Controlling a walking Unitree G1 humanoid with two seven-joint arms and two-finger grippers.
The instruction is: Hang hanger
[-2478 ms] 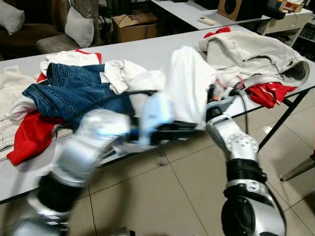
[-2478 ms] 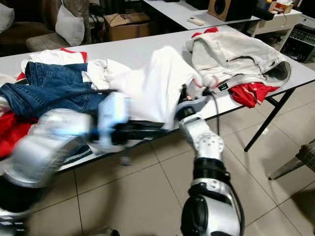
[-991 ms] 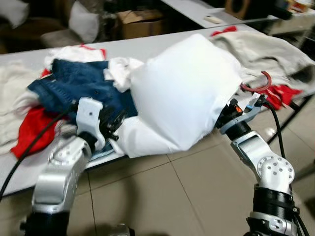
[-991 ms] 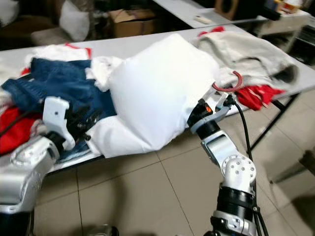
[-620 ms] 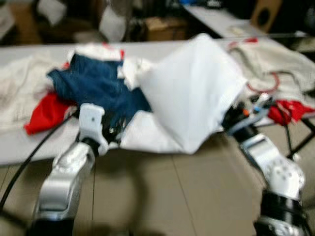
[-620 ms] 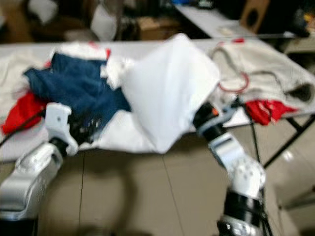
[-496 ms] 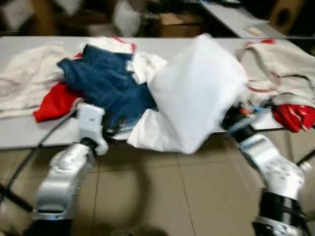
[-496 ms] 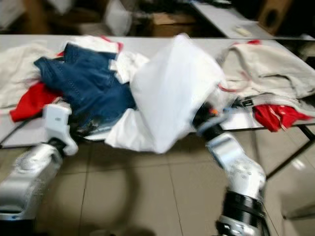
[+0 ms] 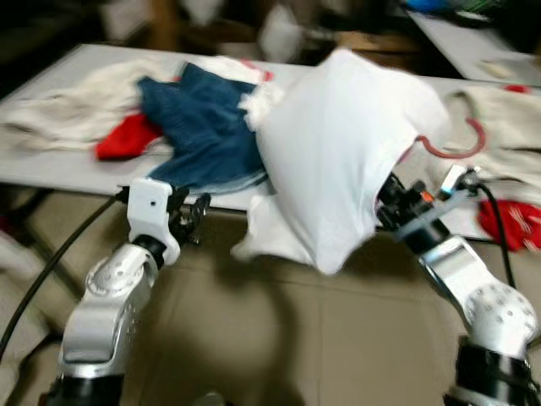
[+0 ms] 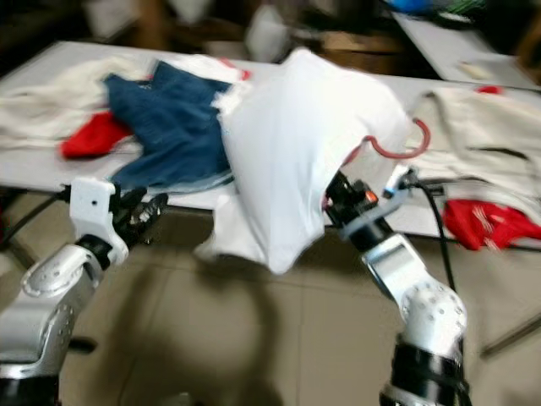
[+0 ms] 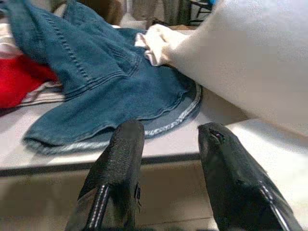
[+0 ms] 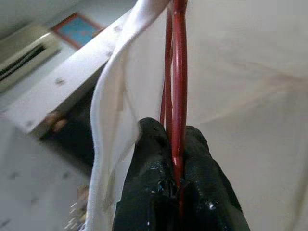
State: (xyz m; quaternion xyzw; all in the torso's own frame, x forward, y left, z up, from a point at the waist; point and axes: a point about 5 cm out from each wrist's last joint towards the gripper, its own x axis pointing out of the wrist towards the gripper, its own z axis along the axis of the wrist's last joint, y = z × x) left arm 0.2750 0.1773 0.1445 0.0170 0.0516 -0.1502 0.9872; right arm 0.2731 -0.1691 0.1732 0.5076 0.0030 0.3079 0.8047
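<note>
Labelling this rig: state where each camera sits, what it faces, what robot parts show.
Left eye, head: down at table, both arms.
Right eye, head: same scene; white shirt on red hanger.
Left wrist: along open left gripper toward jeans.
Right wrist: right gripper shut on hanger.

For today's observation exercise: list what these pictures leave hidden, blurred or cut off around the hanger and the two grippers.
- Red hanger: its hook shows in the eye views; the white shirt covers its shoulders.
- Right gripper: the wrist view shows it shut on the hanger wire; in the eye views the shirt hides the fingers.
- Left gripper: open and holding nothing; small and blurred in the eye views.
- Where the hanger should go: no rail or hook can be made out.
</note>
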